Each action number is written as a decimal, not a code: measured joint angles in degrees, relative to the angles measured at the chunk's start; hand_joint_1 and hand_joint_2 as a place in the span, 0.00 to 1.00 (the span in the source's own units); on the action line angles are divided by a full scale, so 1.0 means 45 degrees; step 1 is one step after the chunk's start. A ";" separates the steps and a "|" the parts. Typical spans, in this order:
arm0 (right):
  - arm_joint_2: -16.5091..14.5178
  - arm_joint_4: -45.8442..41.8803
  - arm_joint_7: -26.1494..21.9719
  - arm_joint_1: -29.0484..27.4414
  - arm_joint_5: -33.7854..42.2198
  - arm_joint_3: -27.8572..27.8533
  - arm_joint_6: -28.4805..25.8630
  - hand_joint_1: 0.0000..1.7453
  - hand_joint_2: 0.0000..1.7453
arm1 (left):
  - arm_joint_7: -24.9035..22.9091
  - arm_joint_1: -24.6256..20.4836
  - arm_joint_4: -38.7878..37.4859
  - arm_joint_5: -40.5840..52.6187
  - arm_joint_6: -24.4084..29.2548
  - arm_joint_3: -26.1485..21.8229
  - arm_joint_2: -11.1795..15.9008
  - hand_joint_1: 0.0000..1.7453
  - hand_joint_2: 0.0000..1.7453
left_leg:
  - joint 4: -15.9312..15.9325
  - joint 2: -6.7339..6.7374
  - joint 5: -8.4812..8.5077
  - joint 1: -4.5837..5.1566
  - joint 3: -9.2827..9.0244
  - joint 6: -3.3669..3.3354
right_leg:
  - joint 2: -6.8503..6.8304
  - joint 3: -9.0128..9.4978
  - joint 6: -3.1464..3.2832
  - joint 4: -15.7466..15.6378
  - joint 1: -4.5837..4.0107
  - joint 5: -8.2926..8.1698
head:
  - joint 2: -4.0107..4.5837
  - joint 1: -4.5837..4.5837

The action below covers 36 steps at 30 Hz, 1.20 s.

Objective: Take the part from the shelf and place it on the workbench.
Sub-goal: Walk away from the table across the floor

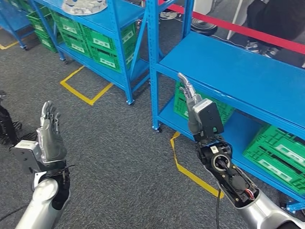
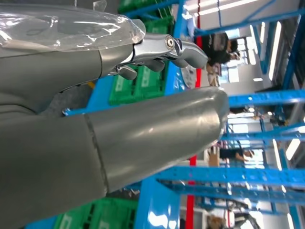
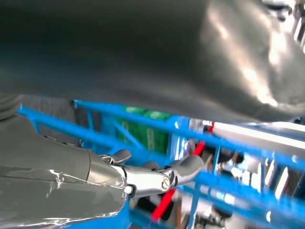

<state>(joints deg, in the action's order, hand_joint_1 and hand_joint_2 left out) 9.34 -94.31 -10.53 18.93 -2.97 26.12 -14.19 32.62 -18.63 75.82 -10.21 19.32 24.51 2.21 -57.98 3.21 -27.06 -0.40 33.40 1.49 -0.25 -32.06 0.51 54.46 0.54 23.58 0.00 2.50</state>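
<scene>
Left to right: your left hand [image 1: 50, 136] is raised over the floor, fingers apart and empty. The silvery part [image 1: 84, 5] lies on the far shelf [image 1: 118, 14], well apart from both hands. Your right hand [image 1: 192, 102], also spread and empty, stands before the near shelf [image 1: 244, 71], apparently readied for reaching.
</scene>
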 joint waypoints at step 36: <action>-0.0118 0.0018 0.0113 -0.0039 -0.0015 0.0230 -0.0199 0.00 0.00 | -0.0205 0.0182 0.0361 0.0087 -0.0043 -0.0212 0.0024 0.00 0.00 | -0.2826 -0.0661 -0.0851 -0.0002 0.1552 -0.0080 | 0.0646 -0.0202 0.0171 0.0088 -0.0039 -0.0083 | 0.0000 -0.0399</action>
<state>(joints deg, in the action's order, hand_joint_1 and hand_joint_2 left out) 8.81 -94.23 -10.02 18.75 -3.04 27.16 -15.08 31.69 -17.81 77.44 -9.81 19.12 23.55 2.32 -70.70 0.24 -30.89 -0.41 40.39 1.13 2.66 -32.97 1.28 54.85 0.37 23.20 0.00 0.70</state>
